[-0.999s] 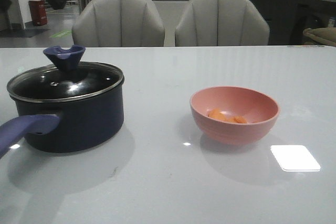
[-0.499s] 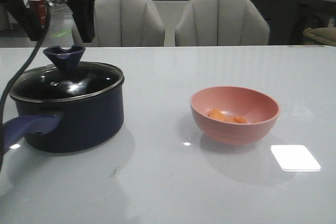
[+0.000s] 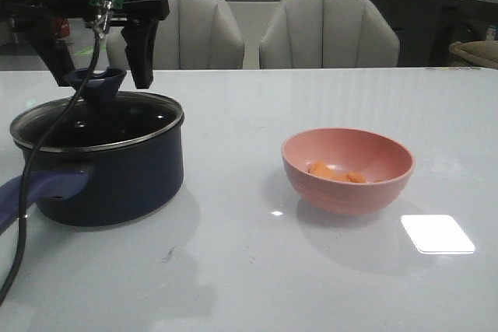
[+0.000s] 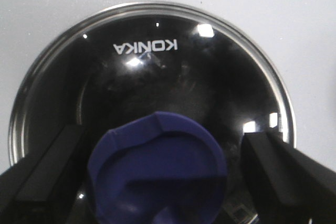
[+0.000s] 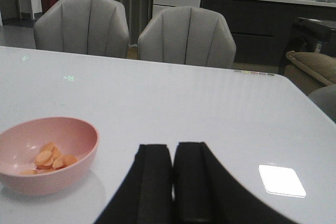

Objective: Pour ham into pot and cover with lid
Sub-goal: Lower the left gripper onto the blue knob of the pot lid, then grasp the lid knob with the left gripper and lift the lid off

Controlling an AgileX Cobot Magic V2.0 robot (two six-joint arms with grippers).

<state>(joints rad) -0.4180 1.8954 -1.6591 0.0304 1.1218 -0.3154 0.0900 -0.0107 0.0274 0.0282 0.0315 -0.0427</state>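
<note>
The dark navy pot (image 3: 109, 180) stands at the table's left with its purple-blue handle (image 3: 39, 188) pointing to the front left. The glass lid (image 3: 97, 122) (image 4: 157, 72) lies on it. My left gripper (image 3: 99, 75) (image 4: 157, 166) is open, one finger on either side of the lid's purple-blue knob (image 3: 96, 83) (image 4: 157, 171), with a gap on both sides. The ham (image 3: 336, 172) (image 5: 50, 158), a few orange chunks, lies in the pink bowl (image 3: 348, 170) (image 5: 47, 153). My right gripper (image 5: 173, 150) is shut and empty, low over the table to the right of the bowl.
Two grey chairs (image 3: 253, 29) stand behind the table's far edge. A bright light patch (image 3: 437, 234) shows on the table at the front right. The left arm's black cable (image 3: 31, 169) hangs down in front of the pot's left side.
The left arm has come down from above the table's left, and its open fingers now straddle the lid's knob. The pot, the lid and the bowl have not moved.
</note>
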